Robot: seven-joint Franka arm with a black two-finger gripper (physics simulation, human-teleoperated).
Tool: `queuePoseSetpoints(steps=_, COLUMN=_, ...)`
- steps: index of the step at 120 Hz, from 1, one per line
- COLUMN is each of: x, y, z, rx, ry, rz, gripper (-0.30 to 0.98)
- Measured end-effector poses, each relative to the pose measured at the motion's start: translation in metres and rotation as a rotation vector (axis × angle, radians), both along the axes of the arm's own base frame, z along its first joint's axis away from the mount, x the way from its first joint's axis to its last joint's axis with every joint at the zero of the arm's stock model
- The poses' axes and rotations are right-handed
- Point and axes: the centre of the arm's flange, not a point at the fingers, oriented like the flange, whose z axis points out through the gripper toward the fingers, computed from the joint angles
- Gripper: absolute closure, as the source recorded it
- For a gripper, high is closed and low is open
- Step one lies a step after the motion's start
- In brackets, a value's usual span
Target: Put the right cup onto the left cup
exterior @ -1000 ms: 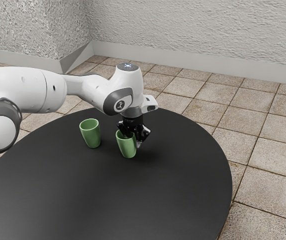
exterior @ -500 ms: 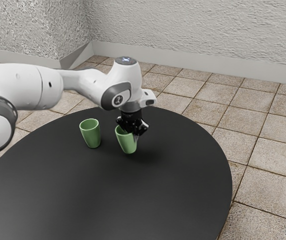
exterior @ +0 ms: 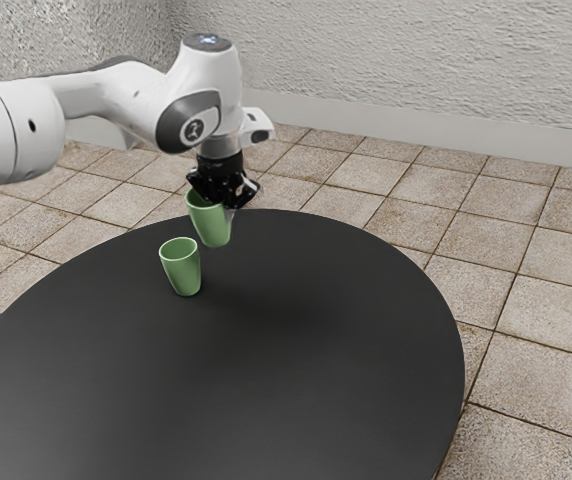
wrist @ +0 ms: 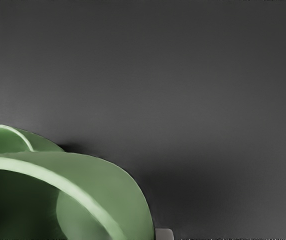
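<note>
"Since the earlier frames, the gripped cup (exterior: 212,225) is being carried higher and toward the exterior view's left, together with the fingers (exterior: 229,208) and the arm (exterior: 131,98). Is the other cup (exterior: 181,266) being moved?"

"Negative. The other cup is being kept at its earlier position, upright on the counter (exterior: 316,370)."

"In what state are the fingers being held?"

"The fingers are being kept closed on the wall of the gripped cup, at the rim. Only the thickness of that wall is being left between them. The load is being borne wholly by this grip."

"Where is the gripped cup being positioned?"

"It is being suspended above the counter, mouth upward. In the exterior view, it is being displayed higher than the other cup and slightly toward the exterior view's right. The two cups are being held apart; nesting is not being shown."

"What is being indicated by the wrist view?"

"The rim and part of the interior of the gripped cup are being shown close to the camera. Behind it, the other cup is being partly covered, with a section of its rim being left exposed. A dark shadow (exterior: 291,305) is being cast on the counter, apart from the other cup."
</note>
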Motion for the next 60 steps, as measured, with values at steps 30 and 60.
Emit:
queuePoseSetpoints(steps=30, x=-0.009, y=0.071, z=0.011, rx=0.047, ry=0.048, rz=0.091, gripper=0.78)
queuePoseSetpoints(steps=60, x=-0.008, y=0.095, z=0.003, rx=0.057, ry=0.079, rz=0.084, gripper=0.78)
